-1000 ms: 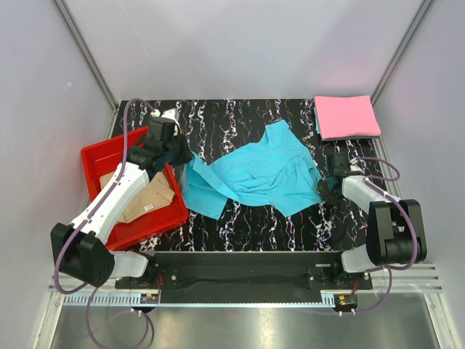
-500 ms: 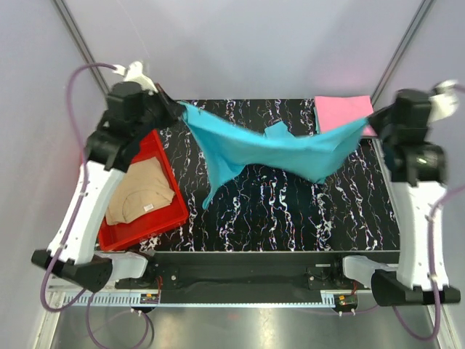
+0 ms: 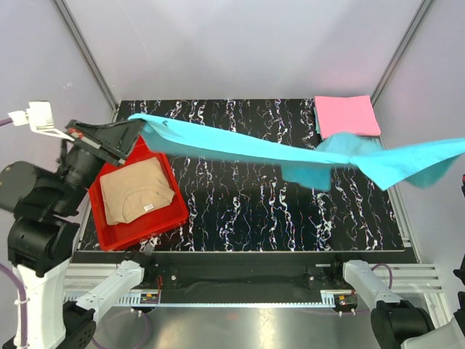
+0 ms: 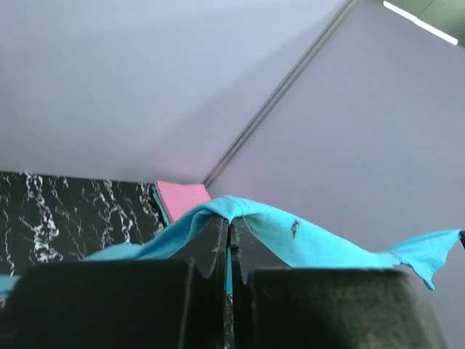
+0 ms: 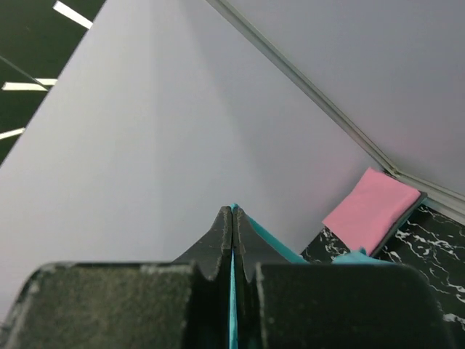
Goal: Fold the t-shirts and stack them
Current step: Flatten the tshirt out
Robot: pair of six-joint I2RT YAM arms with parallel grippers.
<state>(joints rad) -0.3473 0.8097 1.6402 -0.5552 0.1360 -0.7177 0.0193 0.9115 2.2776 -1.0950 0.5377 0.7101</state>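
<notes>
left end effector (image 3: 136, 129): raised high above the far left corner of the tabletop (image 3: 254, 214), over the far edge of the red tray (image 3: 142, 232). Its fingers are pressed together on one edge of the turquoise-blue t-shirt (image 3: 247, 149). In the left wrist view the cloth comes out from between the closed tips and drapes away to both sides.

right end effector (image 5: 232, 218): shown by its own wrist camera, with a fingertip also at the right edge of the left wrist view. Its fingers are pinched narrow, with a thin line of turquoise cloth clamped between them, and it is lifted well above the tabletop.

turquoise-blue t-shirt: held in the air between the two end effectors. It is pulled into a long band that runs from the far left corner across to the right edge of the top view. A loose fold hangs down right of the middle, and another part spreads out near the right edge. Whether any of it touches the tabletop cannot be told.

pink t-shirt (image 3: 347, 116): folded into a flat rectangle in the far right corner of the tabletop.

tan-beige t-shirt (image 3: 138, 190): lying folded flat inside the red tray, with a small white label showing.

red tray: on the left side of the tabletop, set at an angle to its edges.

tabletop: black with white marbling.
</notes>
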